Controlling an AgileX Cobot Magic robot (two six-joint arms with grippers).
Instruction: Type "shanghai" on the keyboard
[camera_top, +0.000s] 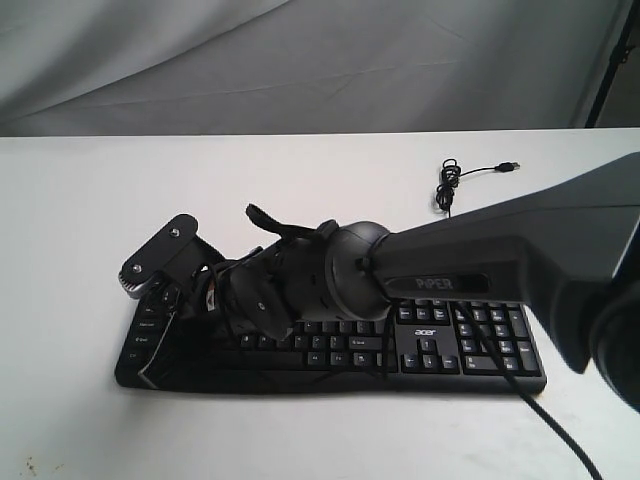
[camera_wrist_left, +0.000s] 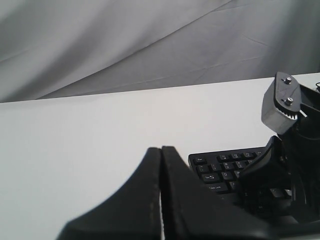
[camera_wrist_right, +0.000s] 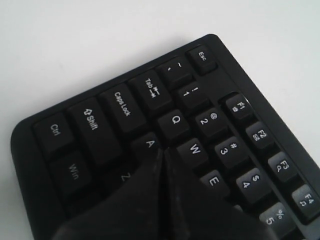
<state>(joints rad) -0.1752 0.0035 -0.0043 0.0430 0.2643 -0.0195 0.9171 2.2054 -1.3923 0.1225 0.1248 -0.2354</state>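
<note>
The black keyboard (camera_top: 470, 350) with white-lettered keys lies on the white table (camera_top: 80, 200), and my right arm covers its middle. My right gripper (camera_top: 170, 332) reaches across to the keyboard's left end. In the right wrist view this gripper (camera_wrist_right: 162, 151) is shut, with its tips low over the keys between A (camera_wrist_right: 149, 143) and W (camera_wrist_right: 195, 149); the key beneath them is hidden. My left gripper (camera_wrist_left: 161, 149) is shut on nothing and hangs over bare table beside the keyboard (camera_wrist_left: 220, 167), off its Esc corner. I cannot find it in the exterior view.
The keyboard's thin black USB cable (camera_top: 450, 185) lies coiled behind it, plug towards the right. The right arm's own cable (camera_top: 545, 415) trails off the front right. Grey cloth (camera_top: 300, 60) hangs behind the table. The right wrist's grey camera bracket (camera_wrist_left: 282, 104) stands above the keyboard's left end.
</note>
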